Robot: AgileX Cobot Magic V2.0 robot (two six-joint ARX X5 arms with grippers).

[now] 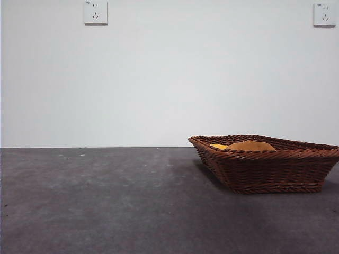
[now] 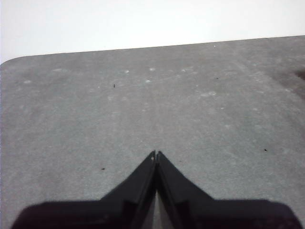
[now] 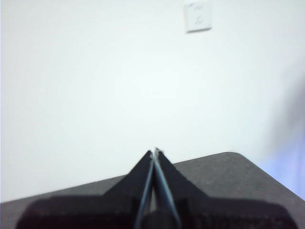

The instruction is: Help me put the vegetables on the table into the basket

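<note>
The reddish-brown wicker basket [image 1: 265, 163] stands on the dark grey table [image 1: 106, 201] at the right of the front view. Inside it a tan-brown lump [image 1: 251, 146] and a bit of a yellow vegetable [image 1: 219, 146] show above the rim. A purple one does not show. My left gripper [image 2: 156, 153] is shut with nothing in it, above bare table. My right gripper [image 3: 155, 151] is shut too, raised and facing the white wall, with only a corner of the table [image 3: 214, 171] below it. Neither arm appears in the front view.
Two white wall sockets [image 1: 95, 12] [image 1: 324, 14] sit high on the wall behind the table. The table's far edge [image 2: 143, 48] runs across the left wrist view, with a rounded corner at one end.
</note>
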